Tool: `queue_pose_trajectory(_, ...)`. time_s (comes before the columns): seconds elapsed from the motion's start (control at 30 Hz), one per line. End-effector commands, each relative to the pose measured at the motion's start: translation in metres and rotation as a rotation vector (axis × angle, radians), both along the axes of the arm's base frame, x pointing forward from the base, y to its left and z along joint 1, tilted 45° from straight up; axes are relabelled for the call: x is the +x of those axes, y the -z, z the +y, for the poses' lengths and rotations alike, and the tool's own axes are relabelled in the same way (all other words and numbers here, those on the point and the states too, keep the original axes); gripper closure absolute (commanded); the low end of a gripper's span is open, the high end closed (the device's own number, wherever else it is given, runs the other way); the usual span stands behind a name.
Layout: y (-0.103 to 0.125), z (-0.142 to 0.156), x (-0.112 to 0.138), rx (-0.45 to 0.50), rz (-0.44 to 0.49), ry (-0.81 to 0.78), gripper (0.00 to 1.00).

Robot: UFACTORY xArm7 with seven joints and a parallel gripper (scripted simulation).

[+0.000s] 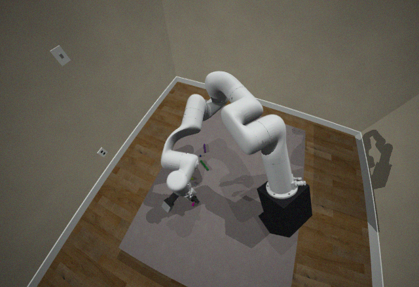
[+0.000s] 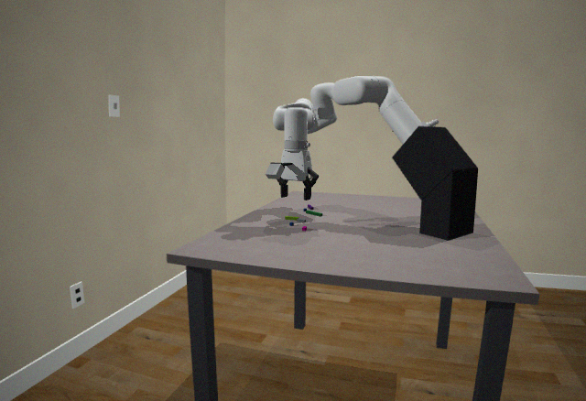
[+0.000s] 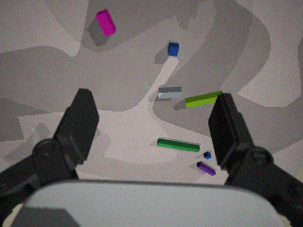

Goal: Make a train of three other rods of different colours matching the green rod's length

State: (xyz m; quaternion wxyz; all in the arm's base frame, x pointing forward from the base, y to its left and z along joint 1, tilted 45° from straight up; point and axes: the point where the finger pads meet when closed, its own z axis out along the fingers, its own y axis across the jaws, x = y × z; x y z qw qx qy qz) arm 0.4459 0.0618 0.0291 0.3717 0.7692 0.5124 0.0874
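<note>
My gripper [image 3: 153, 105] is open and empty, hovering well above the table [image 2: 296, 193]. In the wrist view the grey rod [image 3: 169, 92] lies flat below and between the fingers. The lime rod [image 3: 204, 99] lies close to its right end, slightly tilted, partly behind the right finger. A blue cube [image 3: 173, 48] lies beyond the grey rod, apart from it. The magenta rod [image 3: 105, 22] lies farther off at the upper left. The green rod [image 3: 178, 145] lies on its own nearer the camera, also seen in the top view [image 1: 203, 164].
A second small blue cube [image 3: 207, 154] and a purple rod [image 3: 205, 167] lie beside the green rod's right end. The arm's black base block [image 2: 438, 181] stands at the table's right side. The table's near edge [image 2: 350, 283] is far from the rods.
</note>
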Motion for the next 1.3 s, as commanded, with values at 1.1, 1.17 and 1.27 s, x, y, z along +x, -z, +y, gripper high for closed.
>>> queue_pose_trajectory(1.1, 0.047, 0.013, -0.02, -0.165, 0.15, -0.227, 0.76)
queue_pose_trajectory(1.17, 0.047, 0.013, -0.02, -0.165, 0.15, -0.227, 0.76)
queue_pose_trajectory(1.27, 0.047, 0.013, -0.02, -0.165, 0.15, -0.227, 0.76)
